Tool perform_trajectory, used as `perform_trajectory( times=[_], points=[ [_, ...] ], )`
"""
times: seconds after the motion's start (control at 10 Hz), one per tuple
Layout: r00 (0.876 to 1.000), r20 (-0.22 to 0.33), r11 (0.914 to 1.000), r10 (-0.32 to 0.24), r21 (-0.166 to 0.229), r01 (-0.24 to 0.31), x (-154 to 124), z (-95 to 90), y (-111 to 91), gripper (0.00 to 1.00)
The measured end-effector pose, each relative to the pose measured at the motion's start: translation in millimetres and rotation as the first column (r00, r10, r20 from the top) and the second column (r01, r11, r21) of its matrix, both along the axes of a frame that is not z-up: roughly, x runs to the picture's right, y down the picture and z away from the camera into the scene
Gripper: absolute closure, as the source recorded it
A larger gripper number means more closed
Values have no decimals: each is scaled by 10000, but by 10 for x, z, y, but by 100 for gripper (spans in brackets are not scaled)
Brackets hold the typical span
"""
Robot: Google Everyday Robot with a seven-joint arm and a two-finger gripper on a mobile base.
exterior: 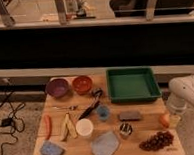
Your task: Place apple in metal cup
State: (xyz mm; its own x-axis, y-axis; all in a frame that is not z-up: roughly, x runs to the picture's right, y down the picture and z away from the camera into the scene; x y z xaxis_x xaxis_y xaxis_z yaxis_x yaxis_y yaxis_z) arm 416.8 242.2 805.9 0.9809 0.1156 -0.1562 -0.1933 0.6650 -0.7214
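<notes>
Wooden table (149, 122) below a dark wall. Small round orange-yellow apple (164, 120) sits at the table's 4 o'clock; the shiny silver metal cup (125, 129) stands near 6 o'clock, well apart. The gripper (173, 118) is just beside the apple, probably placed for pickup; whether it is clenched, cannot tell.

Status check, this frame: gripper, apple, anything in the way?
Gripper at table's right edge, beside apple. Apple on table, not in metal cup. Grape bunch close by.
</notes>
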Motion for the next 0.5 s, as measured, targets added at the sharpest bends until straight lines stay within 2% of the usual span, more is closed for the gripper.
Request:
perform_trajectory(
  times=[0.2, 0.4, 0.5],
  points=[
    [10000, 25, 10000, -33, -16, 33, -14, 8, 9, 76],
    [9999, 84, 10000, 72, -43, -72, -20, -4, 37, 96],
    [9996, 200, 9997, 215, -139, -212, -47, -34, 58, 100]
  ],
)
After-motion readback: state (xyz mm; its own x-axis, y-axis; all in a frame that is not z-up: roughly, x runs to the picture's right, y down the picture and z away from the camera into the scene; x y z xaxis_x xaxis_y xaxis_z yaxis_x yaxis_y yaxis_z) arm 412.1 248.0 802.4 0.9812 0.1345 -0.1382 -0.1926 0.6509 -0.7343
